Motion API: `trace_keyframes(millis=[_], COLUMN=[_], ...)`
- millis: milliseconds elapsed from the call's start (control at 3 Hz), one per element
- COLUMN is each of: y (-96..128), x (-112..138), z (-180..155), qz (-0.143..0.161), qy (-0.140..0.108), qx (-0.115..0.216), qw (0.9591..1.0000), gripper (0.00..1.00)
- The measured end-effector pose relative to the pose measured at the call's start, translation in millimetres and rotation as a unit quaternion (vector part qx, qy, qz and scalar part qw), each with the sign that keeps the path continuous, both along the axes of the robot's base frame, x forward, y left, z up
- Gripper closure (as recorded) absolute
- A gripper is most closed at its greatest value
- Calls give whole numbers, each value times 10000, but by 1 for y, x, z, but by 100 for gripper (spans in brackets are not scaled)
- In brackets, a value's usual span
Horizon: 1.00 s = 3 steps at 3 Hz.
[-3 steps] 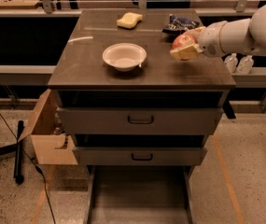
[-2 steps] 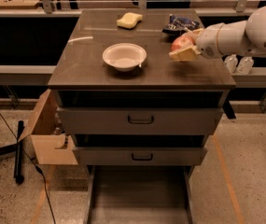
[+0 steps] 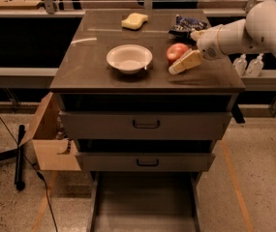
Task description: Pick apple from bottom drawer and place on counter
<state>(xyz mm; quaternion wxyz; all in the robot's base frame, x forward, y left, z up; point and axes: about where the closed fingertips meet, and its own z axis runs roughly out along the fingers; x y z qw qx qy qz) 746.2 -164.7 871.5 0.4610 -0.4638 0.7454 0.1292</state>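
Camera view: apple (image 3: 176, 52) sat on counter (image 3: 94, 66) near white bowl (image 3: 129, 58), claw (image 3: 185, 62) just beside it; couldn't tell if clenched or released. Prob. firm, smooth, light, rolls easily, so grip across widest part.

On the broad dark grey-brown glossy counter (image 3: 89, 66): round white bowl (image 3: 129, 58) front and centre, small red apple (image 3: 175, 51) just right of it, pale yellow sponge (image 3: 134, 21) at the back, crumpled dark packet (image 3: 188, 25) behind the apple. In from the right, the white arm's two-finger gripper (image 3: 182, 61), just beside the apple's front right. Beneath, two stacked grey drawers with black loop handles (image 3: 146, 124), then the long shallow grey metal bottom drawer (image 3: 145, 202) standing out in front; brown cardboard box (image 3: 50, 139) to the left
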Motion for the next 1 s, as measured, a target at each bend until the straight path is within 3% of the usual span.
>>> trace_keyframes(millis=[333, 667, 1000], y=[-4, -24, -65], x=[-4, -23, -55], z=[-1, 7, 14], qz=[34, -88, -530], qy=[167, 186, 138], qx=[32, 15, 10], qw=[9999, 9998, 9985], gripper=[0, 0, 0])
